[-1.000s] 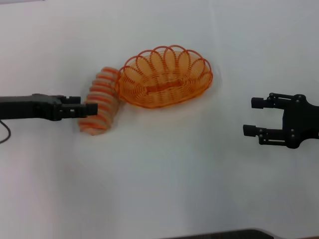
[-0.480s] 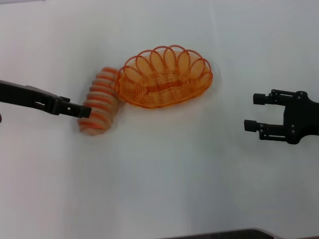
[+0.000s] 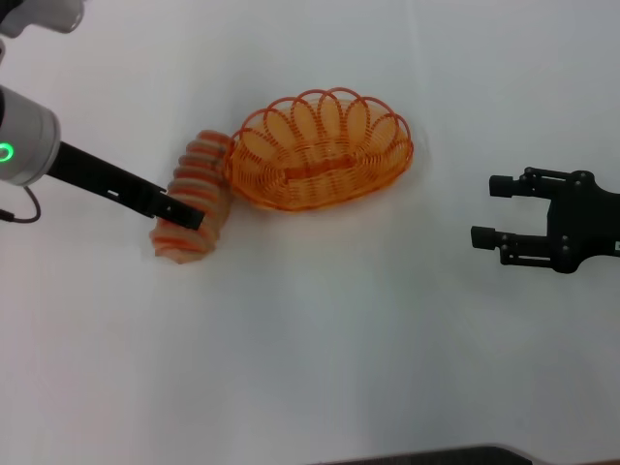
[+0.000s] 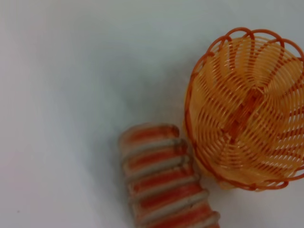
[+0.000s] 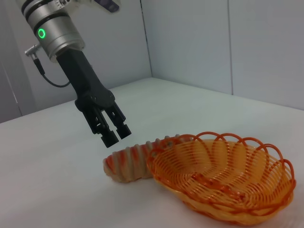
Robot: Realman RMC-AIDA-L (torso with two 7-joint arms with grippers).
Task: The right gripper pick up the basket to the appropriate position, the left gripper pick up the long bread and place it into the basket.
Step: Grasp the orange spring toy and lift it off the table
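The long bread (image 3: 194,199), a tan loaf with orange-red ridges, lies on the white table and touches the left end of the basket (image 3: 320,150). The orange wire basket stands upright with nothing in it. My left gripper (image 3: 189,215) slants down from the left and hangs just above the bread (image 5: 126,166), fingers well apart and holding nothing. In the right wrist view the left gripper (image 5: 116,134) is clear of the loaf. The left wrist view shows the bread (image 4: 161,180) beside the basket (image 4: 247,109). My right gripper (image 3: 486,208) stands open well to the right of the basket.
The white table (image 3: 320,349) spreads out on all sides of the two things. Grey walls (image 5: 190,42) rise behind the table's far edge in the right wrist view. A dark edge shows at the bottom of the head view.
The left arm has tilted, so its gripper now points down at a slant and has moved right over the bread. The right gripper has hardly moved.
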